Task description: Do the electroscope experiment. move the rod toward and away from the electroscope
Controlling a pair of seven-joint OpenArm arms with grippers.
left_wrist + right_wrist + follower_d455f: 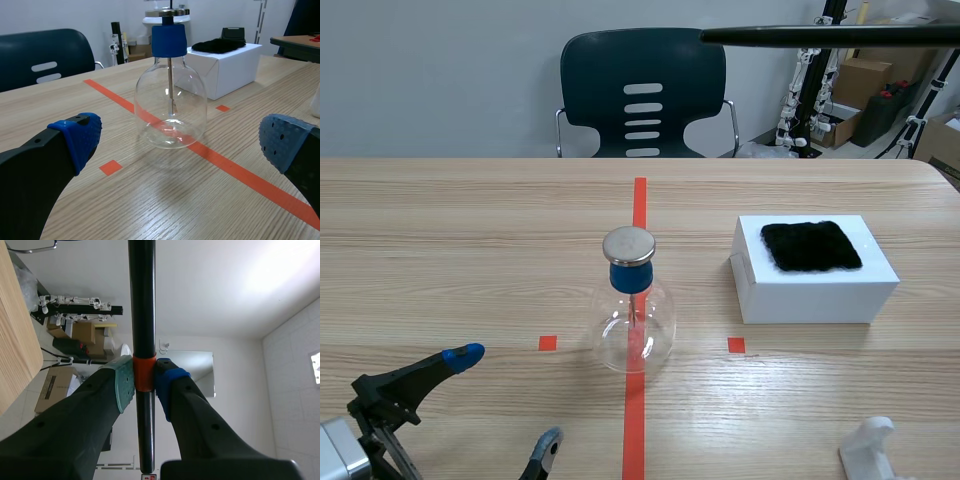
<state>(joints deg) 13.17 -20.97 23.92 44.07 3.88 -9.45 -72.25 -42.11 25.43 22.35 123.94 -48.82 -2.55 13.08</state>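
my right gripper [144, 382] is closed tight on the long black rod [142, 300], which is held high above the wooden table [440, 230], at about one o'clock from the clear glass flask electroscope with blue stopper and metal disc [635, 300]. my left gripper [508, 396] is wide open and holds nothing, with the flask at its two o'clock.

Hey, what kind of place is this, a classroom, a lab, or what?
Probably a robotics lab: a glass electroscope stands on a tape-marked wooden table, the right gripper holds a black rod, and cardboard boxes and robot parts sit by the back wall.
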